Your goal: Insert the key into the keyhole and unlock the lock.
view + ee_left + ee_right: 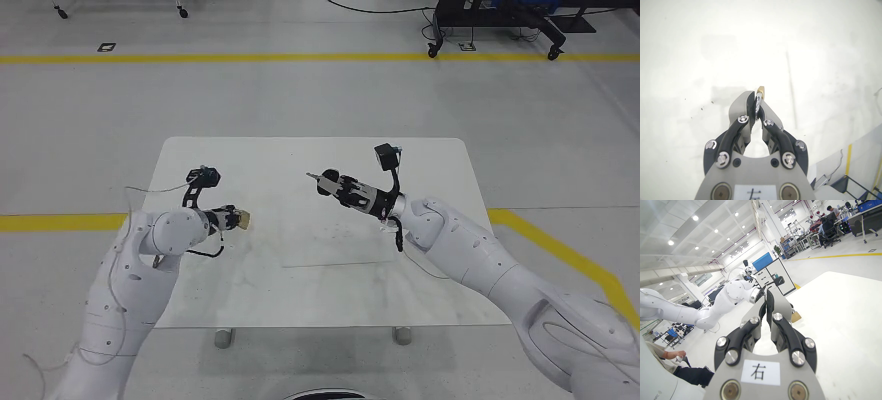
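holding the lock (761,91) by its shackle in the pinching left gripper (757,98) over the table (420,200), nipping what looks like the key (312,176) in the pressed-together right gripper (766,294), well apart, with insertion and turning yet to do.

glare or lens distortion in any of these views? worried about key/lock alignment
Left wrist view: the table glares almost white, yet the brass lock in the left gripper stands out. Right wrist view: wide-lens bending curves the yellow floor line and ceiling beams. Top view: even light, no hot spots.
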`<state>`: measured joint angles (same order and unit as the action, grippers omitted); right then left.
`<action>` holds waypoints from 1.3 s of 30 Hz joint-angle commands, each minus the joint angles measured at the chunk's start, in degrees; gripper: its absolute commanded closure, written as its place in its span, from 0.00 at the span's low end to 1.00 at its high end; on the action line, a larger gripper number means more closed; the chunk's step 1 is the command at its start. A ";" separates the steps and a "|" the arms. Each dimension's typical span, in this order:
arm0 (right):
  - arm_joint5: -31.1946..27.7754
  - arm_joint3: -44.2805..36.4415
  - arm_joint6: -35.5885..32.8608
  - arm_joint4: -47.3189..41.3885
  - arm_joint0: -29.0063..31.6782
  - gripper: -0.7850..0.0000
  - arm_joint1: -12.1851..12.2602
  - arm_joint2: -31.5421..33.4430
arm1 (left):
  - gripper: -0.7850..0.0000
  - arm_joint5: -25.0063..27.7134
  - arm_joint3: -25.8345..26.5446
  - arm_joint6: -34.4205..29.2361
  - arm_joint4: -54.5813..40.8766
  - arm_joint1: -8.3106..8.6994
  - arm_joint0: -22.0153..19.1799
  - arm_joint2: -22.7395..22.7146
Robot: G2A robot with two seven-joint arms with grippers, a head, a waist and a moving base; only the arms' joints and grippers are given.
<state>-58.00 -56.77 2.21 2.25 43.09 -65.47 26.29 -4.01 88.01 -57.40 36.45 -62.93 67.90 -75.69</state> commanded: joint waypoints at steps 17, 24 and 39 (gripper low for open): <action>0.00 0.00 0.00 0.00 0.00 1.00 0.00 0.00 | 1.00 7.99 -0.58 1.32 -17.44 -0.70 -0.99 0.18; 0.21 1.44 -0.16 -6.89 -0.42 1.00 -3.17 0.29 | 1.00 14.87 -10.58 1.32 -37.88 -2.28 -3.84 2.95; 0.00 11.04 -0.98 -10.01 -2.40 1.00 -10.82 0.35 | 1.00 21.71 -28.82 -5.05 -62.87 -4.77 -10.54 6.43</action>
<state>-58.00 -46.39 1.04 -7.74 40.74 -76.02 26.44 17.52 59.65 -61.93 -26.10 -67.64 57.60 -69.42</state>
